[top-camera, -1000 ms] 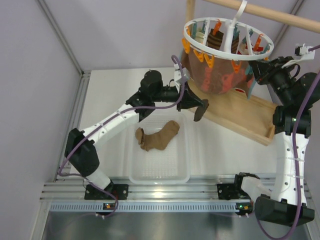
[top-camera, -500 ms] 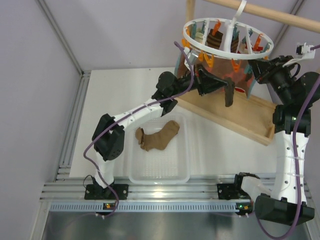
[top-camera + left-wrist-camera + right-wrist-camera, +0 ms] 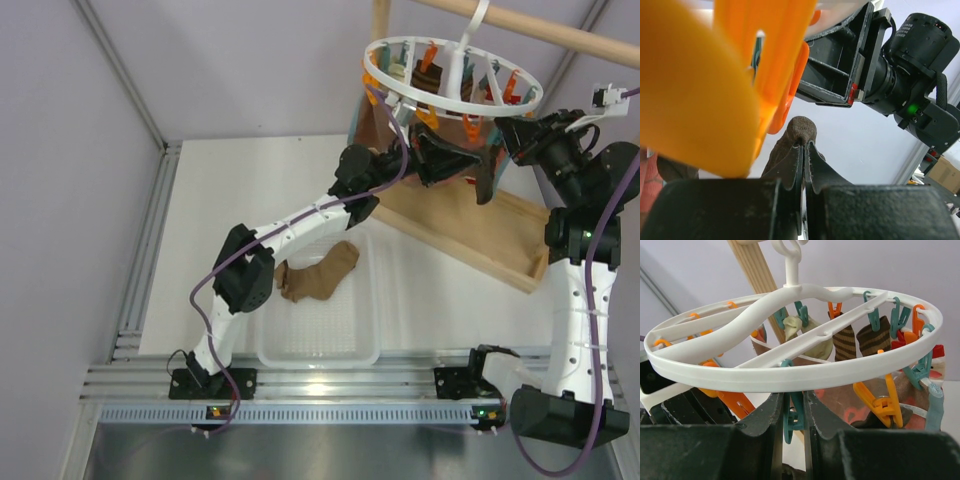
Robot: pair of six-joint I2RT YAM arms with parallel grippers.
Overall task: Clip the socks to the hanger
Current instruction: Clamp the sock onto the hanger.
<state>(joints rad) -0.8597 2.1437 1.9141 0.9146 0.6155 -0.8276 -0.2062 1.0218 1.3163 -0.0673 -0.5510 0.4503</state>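
The left hand (image 3: 804,146) is pinching a dark brown ankle sock (image 3: 799,131) just under the white round plastic hanger (image 3: 790,377), far right; the right hand (image 3: 794,402) is squeezing its teal plastic peg (image 3: 790,422). Next, likely, feeding the sock into that peg.

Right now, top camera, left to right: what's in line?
In order: tan sock in the tray → left gripper shut on the dark sock → right arm, right gripper closed on a teal peg. The hanger is skipped: it overlaps them.

White tray (image 3: 330,332) on the table (image 3: 230,190) — wooden frame (image 3: 482,238) behind.
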